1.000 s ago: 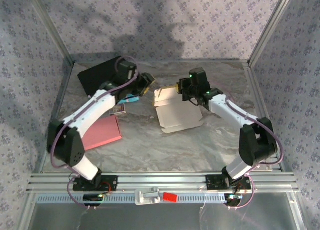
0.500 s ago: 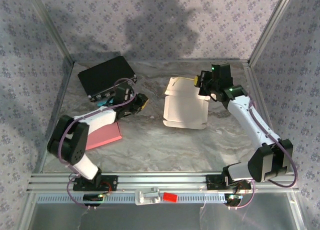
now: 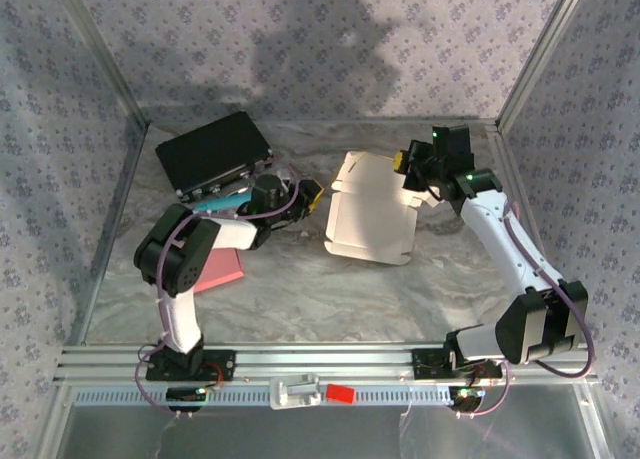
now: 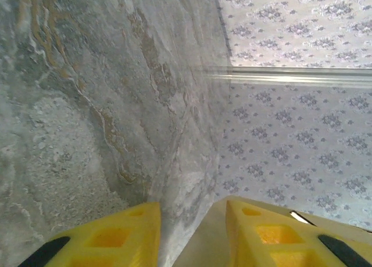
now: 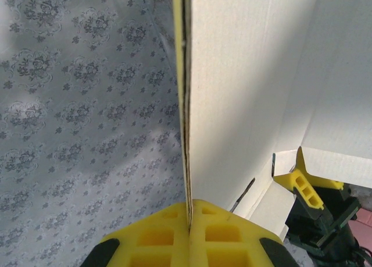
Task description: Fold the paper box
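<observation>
Soft, even light from overhead fills the top view, throwing broad blurred shadows on the far wall (image 3: 300, 59), while the paper box (image 3: 370, 219) glares near-white, a frame rail (image 4: 290, 75) carries a bright streak, and the left gripper (image 4: 189, 206) looks soft-focused up close.

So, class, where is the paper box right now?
In the top view, the box sits mid-table, slightly right of centre, its far right edge pinched by the right gripper, with the left gripper just off its left side.
</observation>
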Available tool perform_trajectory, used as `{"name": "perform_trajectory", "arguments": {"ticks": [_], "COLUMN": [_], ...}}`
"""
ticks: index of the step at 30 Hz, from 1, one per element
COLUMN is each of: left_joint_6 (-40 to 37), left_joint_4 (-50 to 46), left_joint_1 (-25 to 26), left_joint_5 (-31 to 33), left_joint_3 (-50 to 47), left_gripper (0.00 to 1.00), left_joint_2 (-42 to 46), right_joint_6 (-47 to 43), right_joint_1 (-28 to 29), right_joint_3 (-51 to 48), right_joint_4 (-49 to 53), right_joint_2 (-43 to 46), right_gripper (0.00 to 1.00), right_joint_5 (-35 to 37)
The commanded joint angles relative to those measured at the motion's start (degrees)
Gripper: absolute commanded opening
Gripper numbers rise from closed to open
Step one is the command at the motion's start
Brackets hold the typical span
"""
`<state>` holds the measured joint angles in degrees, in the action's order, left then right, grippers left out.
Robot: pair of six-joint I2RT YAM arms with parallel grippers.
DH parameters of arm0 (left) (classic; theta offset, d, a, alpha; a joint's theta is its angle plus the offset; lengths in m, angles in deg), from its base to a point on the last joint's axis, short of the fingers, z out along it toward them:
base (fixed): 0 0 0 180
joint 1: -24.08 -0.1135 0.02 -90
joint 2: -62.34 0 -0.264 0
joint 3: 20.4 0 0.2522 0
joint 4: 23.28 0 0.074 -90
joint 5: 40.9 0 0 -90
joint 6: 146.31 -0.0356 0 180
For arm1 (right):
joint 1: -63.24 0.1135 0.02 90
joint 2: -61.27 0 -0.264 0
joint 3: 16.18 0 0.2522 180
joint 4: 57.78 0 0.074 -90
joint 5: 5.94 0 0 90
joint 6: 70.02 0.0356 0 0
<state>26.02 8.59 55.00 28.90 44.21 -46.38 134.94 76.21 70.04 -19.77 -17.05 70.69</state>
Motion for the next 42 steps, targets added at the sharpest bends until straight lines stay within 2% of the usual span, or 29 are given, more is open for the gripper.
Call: {"name": "perform_trajectory", "arguments": {"ticks": [1,11,26,35,39,42], "left_joint_6": [3.52,6.12,-0.64,-12.12,-18.70,-23.81], "left_joint_4": [9.03,14.30,13.04,-2.38,-18.94,-32.51], "left_joint_1": [0.79,1.36,3.41,3.57,3.22,2.94], "left_joint_5": [-1.63,-2.41,-3.79,-2.82,-0.14,2.18], "left_joint_3": [1.40,0.92,0.39,-1.00,-0.63,-0.71], "left_gripper": [0.34,0.35,0.40,0.45,0.50,0.52], "left_joint_2": [-1.94,-3.41,-0.58,4.95,9.58,13.70], "right_joint_6": [1.34,0.85,1.33,0.63,-3.45,-8.81], "right_joint_1": [-0.48,-1.01,-0.78,-0.45,0.27,1.92], "right_joint_3": [1.84,1.98,-0.14,-0.93,-0.88,-0.27], "right_joint_4": [0.18,-1.86,-4.93,-5.45,-5.38,-8.98], "right_joint_2": [0.78,-0.64,-2.33,-2.77,-3.74,-6.55], "right_gripper": [0.00,0.00,0.00,0.00,0.00,0.00], "right_joint_5": [-1.40,-2.58,-3.68,-3.80,-3.42,-3.34]}}
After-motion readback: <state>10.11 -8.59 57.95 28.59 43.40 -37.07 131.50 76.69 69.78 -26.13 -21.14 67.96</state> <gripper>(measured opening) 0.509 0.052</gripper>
